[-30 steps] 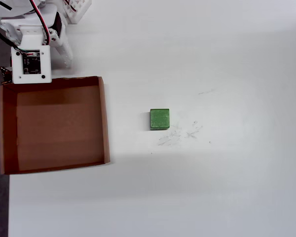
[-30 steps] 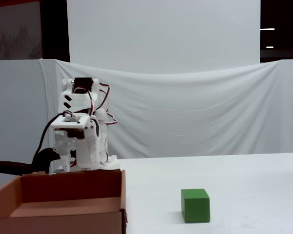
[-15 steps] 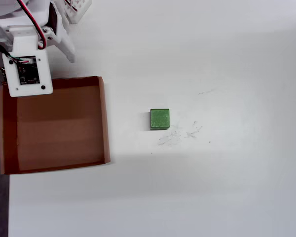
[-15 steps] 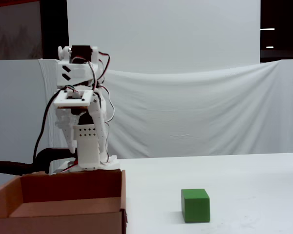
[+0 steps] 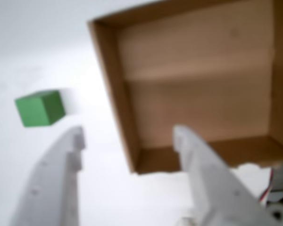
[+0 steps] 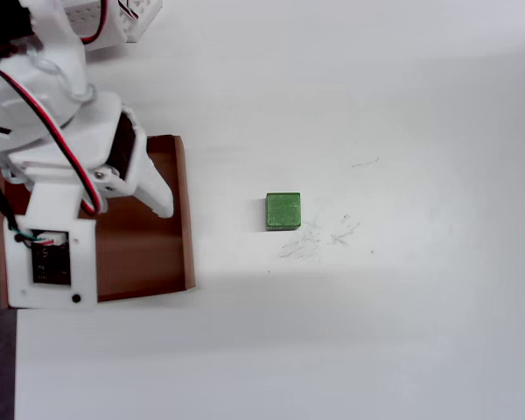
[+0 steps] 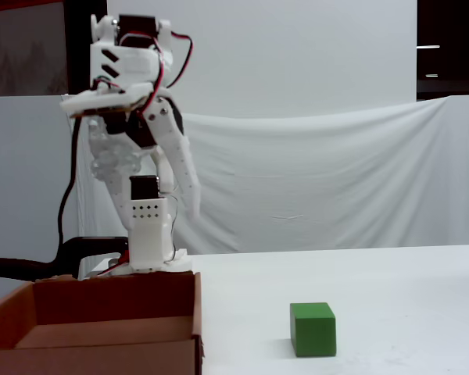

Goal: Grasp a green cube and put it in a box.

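The green cube (image 5: 40, 108) sits on the white table, left of the box and beyond my left fingertip in the wrist view. It also shows in the overhead view (image 6: 283, 211) and the fixed view (image 7: 312, 329), a short way right of the box. The brown cardboard box (image 5: 111, 70) (image 6: 185, 219) (image 7: 102, 361) is empty. My gripper (image 5: 129, 133) is open and empty. It hangs high over the box's edge nearest the cube (image 6: 155, 198) (image 7: 192, 201). It touches neither thing.
The arm's white wrist and gripper body hang over the box's left part in the overhead view, with red and black wires. Faint scuff marks (image 6: 319, 238) lie just right of the cube. A white cloth backdrop (image 7: 336, 180) hangs behind the table.
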`<action>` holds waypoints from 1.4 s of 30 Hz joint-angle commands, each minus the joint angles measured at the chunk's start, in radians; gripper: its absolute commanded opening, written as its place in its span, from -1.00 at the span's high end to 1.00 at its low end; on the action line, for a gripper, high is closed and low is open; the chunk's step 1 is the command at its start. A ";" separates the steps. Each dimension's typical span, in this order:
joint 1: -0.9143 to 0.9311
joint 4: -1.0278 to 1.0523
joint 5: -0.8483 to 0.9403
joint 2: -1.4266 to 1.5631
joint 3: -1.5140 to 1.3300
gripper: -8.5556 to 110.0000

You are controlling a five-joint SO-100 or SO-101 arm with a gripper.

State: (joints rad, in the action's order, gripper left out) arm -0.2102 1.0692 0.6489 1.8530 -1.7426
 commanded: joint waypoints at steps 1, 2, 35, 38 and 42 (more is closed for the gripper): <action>-0.040 -0.043 -0.054 -0.029 0.112 0.39; -0.054 -0.049 -0.067 -0.040 0.124 0.39; -0.373 -0.373 -0.190 -0.459 0.153 0.33; -0.388 -0.390 -0.192 -0.466 0.137 0.33; -0.407 -0.402 -0.186 -0.466 0.098 0.33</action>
State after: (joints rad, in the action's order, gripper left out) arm -0.6013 0.6888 0.4617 1.3760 -1.6444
